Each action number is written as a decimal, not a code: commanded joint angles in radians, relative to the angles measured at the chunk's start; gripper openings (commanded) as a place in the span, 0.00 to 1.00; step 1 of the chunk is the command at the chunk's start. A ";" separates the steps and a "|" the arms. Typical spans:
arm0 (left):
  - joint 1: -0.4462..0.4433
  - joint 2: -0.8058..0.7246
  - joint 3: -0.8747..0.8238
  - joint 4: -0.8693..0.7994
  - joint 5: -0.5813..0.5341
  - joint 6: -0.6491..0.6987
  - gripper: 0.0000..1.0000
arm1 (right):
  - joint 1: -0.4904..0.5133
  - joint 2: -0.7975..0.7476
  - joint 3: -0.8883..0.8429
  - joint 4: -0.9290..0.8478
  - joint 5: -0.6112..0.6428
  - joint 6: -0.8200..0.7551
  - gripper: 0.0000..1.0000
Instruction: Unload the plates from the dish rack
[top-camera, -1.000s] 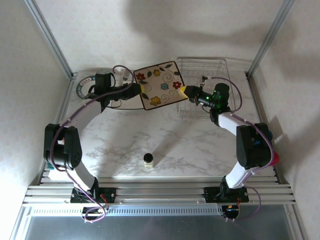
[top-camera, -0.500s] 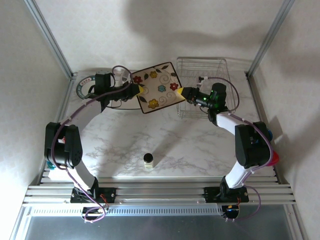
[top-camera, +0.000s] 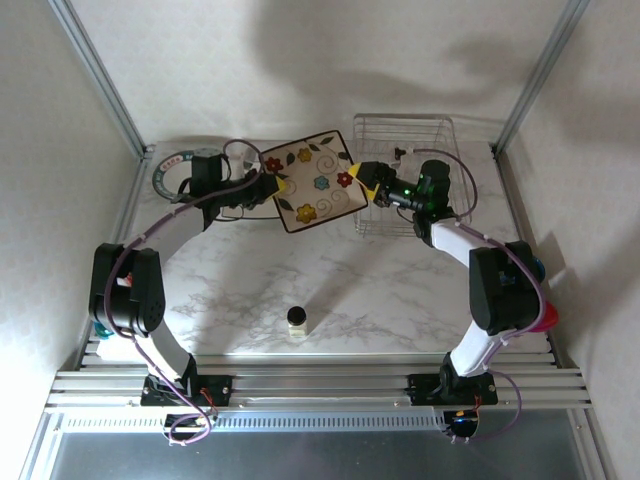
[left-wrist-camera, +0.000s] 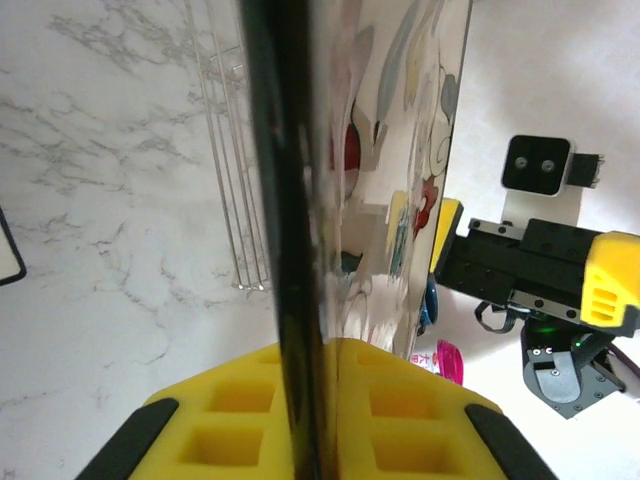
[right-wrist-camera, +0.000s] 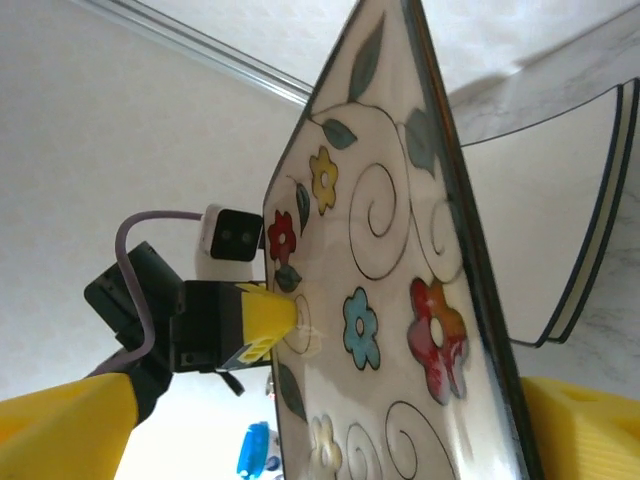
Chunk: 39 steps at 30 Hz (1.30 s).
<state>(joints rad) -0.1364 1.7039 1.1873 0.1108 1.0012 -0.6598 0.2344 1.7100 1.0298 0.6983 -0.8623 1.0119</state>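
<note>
A square cream plate (top-camera: 313, 180) with flowers and a dark edge hangs tilted just left of the wire dish rack (top-camera: 405, 119). My left gripper (top-camera: 275, 184) is shut on its left edge; the yellow pads (left-wrist-camera: 400, 410) press both faces of the plate (left-wrist-camera: 300, 200). At the plate's right edge my right gripper (top-camera: 364, 180) stands open, its fingers (right-wrist-camera: 70, 430) spread wide on either side of the plate (right-wrist-camera: 390, 290) without touching it. A round teal-rimmed plate (top-camera: 172, 168) lies at the far left. Another dark-edged plate (right-wrist-camera: 590, 240) lies flat on the table.
A small bottle (top-camera: 297, 319) stands mid-table near the front. Blue and pink cups (top-camera: 543, 300) sit by the right arm's elbow. White walls and slanted metal posts close in the back and sides. The marble table (top-camera: 330, 270) stretches in front of the rack.
My left gripper has closed on the plate's left edge. My right gripper has opened and let go of the right edge. The plate has shifted a little left.
</note>
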 joint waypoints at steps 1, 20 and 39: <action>0.010 -0.052 0.011 0.138 0.010 -0.007 0.00 | -0.004 -0.050 0.066 -0.060 0.031 -0.077 0.99; 0.069 -0.185 -0.012 0.307 -0.193 -0.181 0.00 | -0.127 -0.098 0.653 -1.496 0.618 -0.786 0.99; -0.028 -0.167 -0.340 0.826 -0.964 -0.548 0.00 | -0.113 0.077 0.975 -1.875 0.949 -0.917 0.99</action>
<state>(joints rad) -0.1234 1.5658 0.8345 0.5583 0.1898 -1.1213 0.1150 1.7969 1.9701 -1.1366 0.0608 0.1154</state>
